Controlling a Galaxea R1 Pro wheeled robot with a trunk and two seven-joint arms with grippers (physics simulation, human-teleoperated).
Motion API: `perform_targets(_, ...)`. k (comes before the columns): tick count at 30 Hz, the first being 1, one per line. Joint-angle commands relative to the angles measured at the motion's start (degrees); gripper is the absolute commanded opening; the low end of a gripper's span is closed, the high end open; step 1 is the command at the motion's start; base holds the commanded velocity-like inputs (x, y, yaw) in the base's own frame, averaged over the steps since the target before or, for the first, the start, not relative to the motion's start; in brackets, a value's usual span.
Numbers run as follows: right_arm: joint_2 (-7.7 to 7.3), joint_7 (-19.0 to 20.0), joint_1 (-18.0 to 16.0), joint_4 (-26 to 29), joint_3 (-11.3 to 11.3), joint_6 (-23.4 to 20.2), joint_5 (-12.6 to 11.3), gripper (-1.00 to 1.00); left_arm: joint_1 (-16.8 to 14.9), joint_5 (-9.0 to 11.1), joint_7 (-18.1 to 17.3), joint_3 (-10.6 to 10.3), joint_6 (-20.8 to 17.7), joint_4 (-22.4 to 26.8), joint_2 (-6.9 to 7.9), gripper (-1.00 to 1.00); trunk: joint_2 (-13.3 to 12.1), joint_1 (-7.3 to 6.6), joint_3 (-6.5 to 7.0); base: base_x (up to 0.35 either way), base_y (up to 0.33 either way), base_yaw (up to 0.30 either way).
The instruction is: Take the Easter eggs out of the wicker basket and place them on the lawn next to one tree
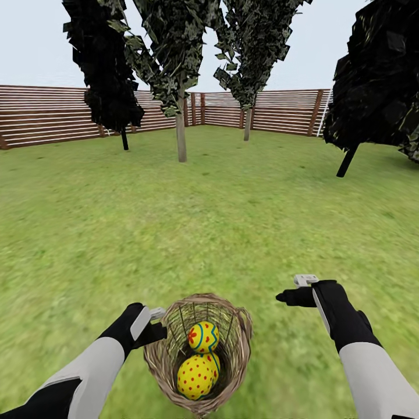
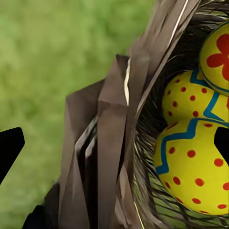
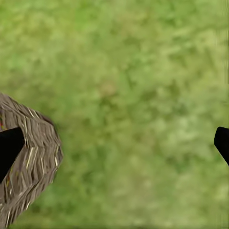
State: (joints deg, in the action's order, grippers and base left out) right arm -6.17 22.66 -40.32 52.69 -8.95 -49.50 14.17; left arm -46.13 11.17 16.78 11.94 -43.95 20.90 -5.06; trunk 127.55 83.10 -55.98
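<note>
— Sitting on the lawn (image 1: pixel 221 221) between the arms, the wicker basket (image 1: pixel 241 343) holds the Easter eggs (image 1: pixel 196 375), right?

— Yes. Head view shows two clearly, one stacked behind the other; the left wrist view shows three (image 2: pixel 195 167), yellow with blue zigzags and red dots.

— And the grippers?

— The left gripper (image 1: pixel 156 327) is spread open straddling the basket's ragged woven rim. The right gripper (image 1: pixel 294 291) hangs over grass beside the basket, fingers wide apart, empty.

— Trees?

— A pale-trunked tree (image 1: pixel 181 137) stands well beyond.
</note>
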Motion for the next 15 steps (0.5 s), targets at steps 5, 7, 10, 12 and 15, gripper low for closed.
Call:
perform_targets(5,0.02,0.5,0.0,0.0,-0.1,-0.2,0.6,1.00,0.0,0.6,0.5,0.1,-0.2,0.1,-0.03,1.00,2.0,1.09,-0.95,0.000,0.000,0.000)
perform_targets(7,0.02,0.5,0.0,0.0,-0.1,-0.2,0.6,1.00,0.0,0.6,0.5,0.1,-0.2,0.1,-0.03,1.00,2.8,1.53,-1.31,0.000,0.000,0.000)
perform_targets(10,0.02,0.5,0.0,0.0,-0.1,-0.2,0.6,1.00,0.0,0.6,0.5,0.2,-0.1,0.1,-0.03,1.00,2.8,1.53,-1.31,0.000,0.000,0.000)
perform_targets(12,0.02,0.5,0.0,0.0,-0.1,-0.2,0.6,1.00,0.0,0.6,0.5,0.1,0.0,0.1,-0.03,-1.00,2.8,1.53,-1.31,0.000,0.000,0.000)
perform_targets(15,0.02,0.5,0.0,0.0,-0.2,-0.2,0.6,1.00,0.0,0.6,0.5,0.1,0.1,0.1,-0.04,-1.00,2.8,1.53,-1.31,0.000,0.000,0.000)
